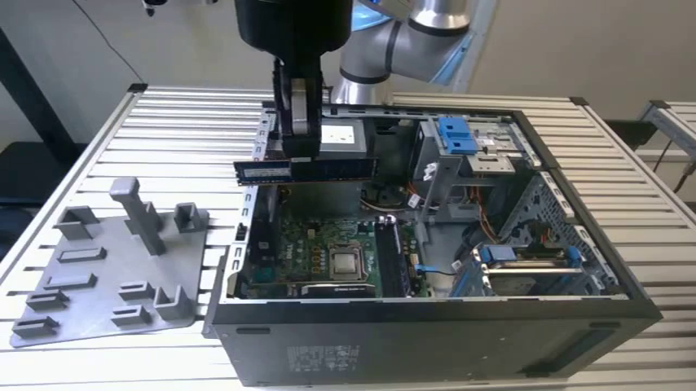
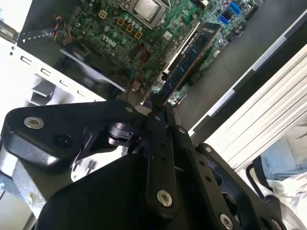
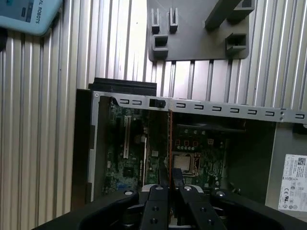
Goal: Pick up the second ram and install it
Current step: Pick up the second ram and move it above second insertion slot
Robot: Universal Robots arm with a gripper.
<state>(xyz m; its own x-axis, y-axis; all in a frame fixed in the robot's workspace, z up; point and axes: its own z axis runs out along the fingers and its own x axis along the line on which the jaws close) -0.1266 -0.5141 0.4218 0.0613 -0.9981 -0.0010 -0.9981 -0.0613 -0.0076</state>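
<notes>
Second ram (image 1: 306, 169), a dark stick with a pale label, hangs level over the open computer case (image 1: 435, 330), above the motherboard (image 1: 315, 244). The gripper (image 1: 303, 153) is clamped on its upper edge, with the fingers covering part of the stick's middle. In the first wrist view the stick appears edge-on as a thin line, its faces hidden; in the exterior view the arm (image 1: 425, 24) is cut off at the upper edge, and a grey tray (image 1: 109, 269) lies beside the case, to the exterior view's left.
</notes>
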